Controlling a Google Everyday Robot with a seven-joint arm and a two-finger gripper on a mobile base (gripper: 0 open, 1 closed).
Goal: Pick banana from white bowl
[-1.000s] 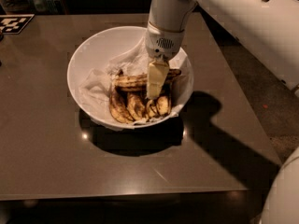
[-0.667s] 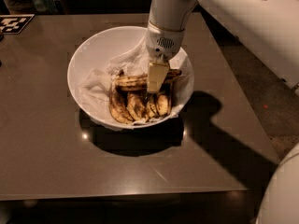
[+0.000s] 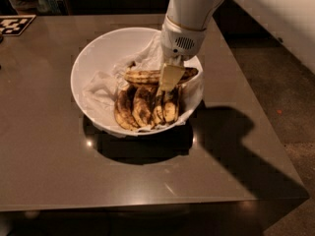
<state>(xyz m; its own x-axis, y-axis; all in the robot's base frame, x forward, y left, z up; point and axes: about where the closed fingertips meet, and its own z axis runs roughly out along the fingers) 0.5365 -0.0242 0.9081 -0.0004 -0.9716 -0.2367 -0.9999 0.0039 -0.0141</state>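
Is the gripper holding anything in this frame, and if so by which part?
Yes, the banana, by its middle. The gripper is down in the white bowl at the middle of the banana, which is just being lifted off the bunch.

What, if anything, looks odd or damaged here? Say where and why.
The banana and the bunch beside it in the bowl are heavily browned, so overripe. The paper lining the bowl is crumpled and bunched up its right side. The gripper is down at the banana.
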